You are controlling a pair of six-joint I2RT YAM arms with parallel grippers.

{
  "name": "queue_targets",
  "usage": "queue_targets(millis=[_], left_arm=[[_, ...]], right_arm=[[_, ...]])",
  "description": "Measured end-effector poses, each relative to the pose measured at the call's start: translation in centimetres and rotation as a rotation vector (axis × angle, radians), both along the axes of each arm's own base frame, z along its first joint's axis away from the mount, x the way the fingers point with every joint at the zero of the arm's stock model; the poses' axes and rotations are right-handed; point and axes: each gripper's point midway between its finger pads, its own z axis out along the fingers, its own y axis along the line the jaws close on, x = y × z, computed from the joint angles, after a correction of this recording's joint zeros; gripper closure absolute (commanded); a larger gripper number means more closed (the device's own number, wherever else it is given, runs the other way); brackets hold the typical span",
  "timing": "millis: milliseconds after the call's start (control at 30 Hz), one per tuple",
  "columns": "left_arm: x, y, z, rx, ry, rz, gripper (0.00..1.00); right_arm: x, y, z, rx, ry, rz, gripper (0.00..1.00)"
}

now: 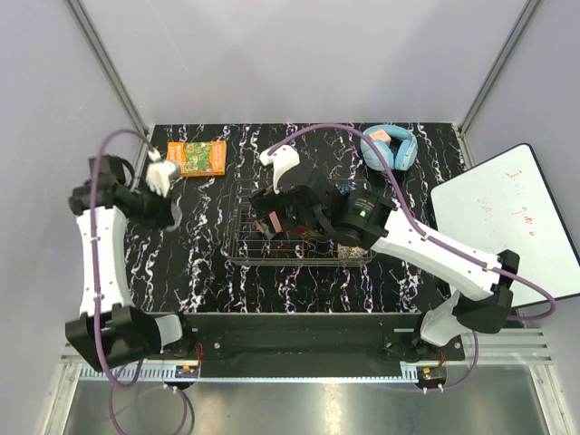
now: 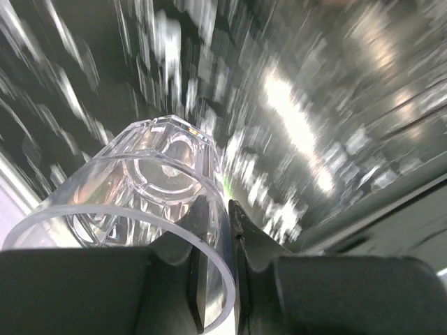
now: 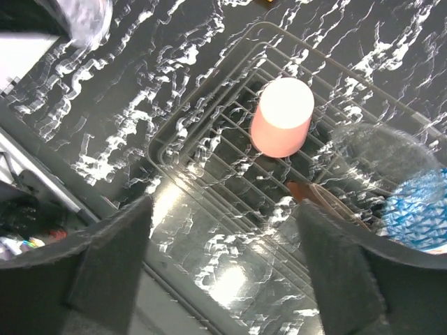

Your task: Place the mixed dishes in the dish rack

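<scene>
My left gripper is shut on the rim of the clear drinking glass, one finger inside and one outside. In the top view it holds the glass above the table, left of the dish rack. My right gripper is open and empty, hovering over the rack. In the rack, the salmon-pink cup stands upside down. A clear glass, the blue patterned bowl and a red-brown edge lie to its right. My right arm hides most of the rack from above.
The orange-green book lies at the back left, close behind my left gripper. The light blue headphones lie at the back right. A whiteboard rests off the table's right side. A metal rail runs along the near edge.
</scene>
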Motion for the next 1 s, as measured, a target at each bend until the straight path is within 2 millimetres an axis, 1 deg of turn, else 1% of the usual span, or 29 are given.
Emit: queue_targets(millis=[33,67,133,200,267,333,367,467,533,600,633,700,733,800,900,1000], left_arm=[[0.7,-1.0,2.9,-0.046,-0.076,-0.022,1.00],[1.2,-2.0,5.7,-0.086,-0.153,-0.051,1.00],[1.5,-4.4,10.7,-0.184,-0.291,-0.132,1.00],[0.9,-7.1,14.2,-0.309,-0.379,-0.224,1.00],[-0.1,-9.2,15.6,-0.439,-0.391,-0.291,1.00],[-1.1,-10.9,16.1,-0.579,-0.363,-0.336,1.00],[-1.4,-11.5,16.0,-0.648,-0.335,-0.346,1.00],[-1.5,-12.3,14.2,-0.817,-0.191,-0.296,1.00],[-1.8,-12.7,13.0,-0.884,-0.099,-0.253,1.00],[-2.3,-13.4,12.9,-0.919,-0.048,-0.248,1.00],[-2.6,-13.9,13.2,-0.936,-0.030,-0.262,1.00],[-3.5,-15.3,14.0,-0.954,-0.001,-0.310,1.00],[-3.9,-15.9,14.6,-0.961,0.007,-0.338,1.00],[-4.6,-16.9,15.8,-0.965,0.004,-0.393,1.00],[-5.5,-17.8,17.1,-0.973,-0.009,-0.454,1.00],[-6.1,-18.2,17.4,-0.979,0.002,-0.474,1.00]], right_arm=[[0.0,0.0,0.1,0.015,0.010,-0.012,0.02],[-0.1,0.2,0.2,0.035,0.020,-0.020,0.00],[-0.4,0.6,0.4,0.102,0.038,-0.023,0.00],[-1.4,0.7,0.2,0.184,0.065,-0.005,0.00],[-2.3,0.5,0.3,0.254,0.086,0.011,0.00],[-3.2,0.4,1.0,0.336,0.100,0.038,0.00],[-3.6,0.5,1.7,0.390,0.098,0.057,0.00],[-4.7,0.2,4.3,0.559,0.078,0.108,0.00],[-5.0,-0.1,5.9,0.664,0.072,0.124,0.00],[-4.7,-0.6,7.2,0.781,0.073,0.128,0.00],[-4.4,-0.8,7.6,0.837,0.084,0.125,0.00],[-3.5,-0.7,7.7,0.935,0.130,0.115,0.00],[-3.1,-0.7,7.6,0.945,0.136,0.106,0.00],[-2.3,-0.1,7.1,0.990,0.185,0.100,0.00],[-1.7,1.6,6.0,1.021,0.260,0.112,0.00],[-1.4,2.6,4.8,1.019,0.314,0.114,0.00]])
